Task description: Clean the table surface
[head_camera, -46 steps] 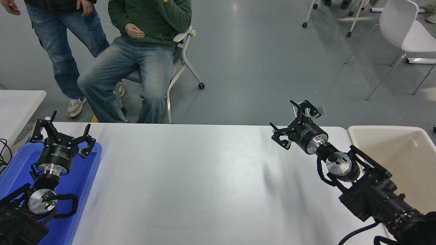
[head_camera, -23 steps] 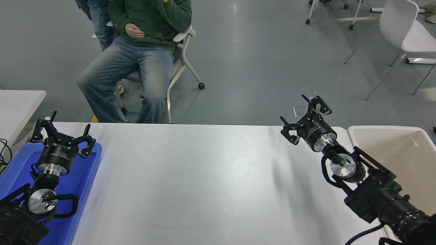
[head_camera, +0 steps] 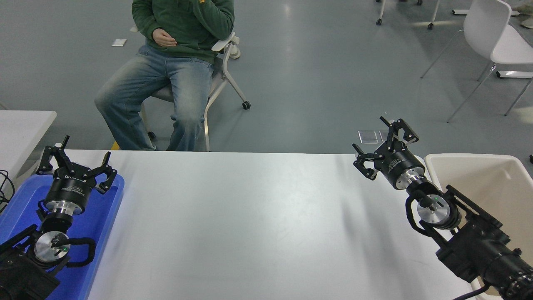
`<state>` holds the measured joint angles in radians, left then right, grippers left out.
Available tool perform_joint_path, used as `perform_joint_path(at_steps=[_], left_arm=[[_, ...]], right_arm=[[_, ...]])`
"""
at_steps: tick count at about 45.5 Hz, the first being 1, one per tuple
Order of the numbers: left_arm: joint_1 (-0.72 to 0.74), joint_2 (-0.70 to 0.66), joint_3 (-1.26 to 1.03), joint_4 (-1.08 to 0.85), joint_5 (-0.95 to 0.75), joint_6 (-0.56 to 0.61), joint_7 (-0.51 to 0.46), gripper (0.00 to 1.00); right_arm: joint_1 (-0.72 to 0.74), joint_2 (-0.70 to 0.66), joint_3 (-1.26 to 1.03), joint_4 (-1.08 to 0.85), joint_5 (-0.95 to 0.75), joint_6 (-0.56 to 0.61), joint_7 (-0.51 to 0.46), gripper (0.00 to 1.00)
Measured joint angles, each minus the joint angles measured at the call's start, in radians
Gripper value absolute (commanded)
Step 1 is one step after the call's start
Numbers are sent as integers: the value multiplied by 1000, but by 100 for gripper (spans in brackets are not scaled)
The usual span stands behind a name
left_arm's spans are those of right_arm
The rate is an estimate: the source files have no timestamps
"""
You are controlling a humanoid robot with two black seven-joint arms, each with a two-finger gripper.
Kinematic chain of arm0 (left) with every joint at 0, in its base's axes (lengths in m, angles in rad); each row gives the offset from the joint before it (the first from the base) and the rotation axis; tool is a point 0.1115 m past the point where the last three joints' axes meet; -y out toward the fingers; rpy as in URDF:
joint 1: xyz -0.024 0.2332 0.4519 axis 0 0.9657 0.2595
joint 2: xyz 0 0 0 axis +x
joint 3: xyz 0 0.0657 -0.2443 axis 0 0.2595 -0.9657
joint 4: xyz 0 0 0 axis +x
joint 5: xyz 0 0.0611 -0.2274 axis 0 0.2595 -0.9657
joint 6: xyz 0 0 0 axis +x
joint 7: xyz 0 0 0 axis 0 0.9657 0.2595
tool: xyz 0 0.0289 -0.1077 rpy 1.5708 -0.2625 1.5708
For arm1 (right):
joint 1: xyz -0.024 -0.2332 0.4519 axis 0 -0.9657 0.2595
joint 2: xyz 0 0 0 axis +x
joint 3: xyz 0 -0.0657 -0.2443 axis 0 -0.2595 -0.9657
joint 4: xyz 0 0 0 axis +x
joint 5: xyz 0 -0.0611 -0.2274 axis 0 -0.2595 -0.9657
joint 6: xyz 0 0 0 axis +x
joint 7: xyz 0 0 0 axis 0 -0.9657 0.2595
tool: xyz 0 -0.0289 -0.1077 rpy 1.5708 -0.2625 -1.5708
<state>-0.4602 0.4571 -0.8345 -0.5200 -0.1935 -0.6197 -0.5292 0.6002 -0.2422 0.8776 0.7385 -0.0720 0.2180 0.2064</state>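
Observation:
The table surface (head_camera: 250, 225) is a wide matte-white top that fills the lower part of the head view. My right gripper (head_camera: 385, 146) hangs open over the table's far right corner, close to the cream bin, with nothing between its fingers. The right arm runs back from it to the lower right corner. My left gripper (head_camera: 75, 160) is open and parked at the lower left above the blue tray (head_camera: 106, 216).
A cream plastic bin (head_camera: 495, 187) stands at the table's right end. A person in a green top sits on a chair (head_camera: 220, 75) beyond the far edge. A corner of a smaller white table (head_camera: 21, 125) shows at left. White chairs (head_camera: 495, 37) stand at the back right.
My right gripper has drifted to the right and slightly back, toward the bin, staying open. The standing person at the far left has walked out of view. The left arm has not moved.

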Motion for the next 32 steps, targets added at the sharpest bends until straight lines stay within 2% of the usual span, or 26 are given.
perform_joint_path(at_steps=[32], left_arm=[[0, 0, 0, 0, 0, 0, 0, 100]], right_arm=[[-11, -18, 5, 19, -71, -8, 2, 100]])
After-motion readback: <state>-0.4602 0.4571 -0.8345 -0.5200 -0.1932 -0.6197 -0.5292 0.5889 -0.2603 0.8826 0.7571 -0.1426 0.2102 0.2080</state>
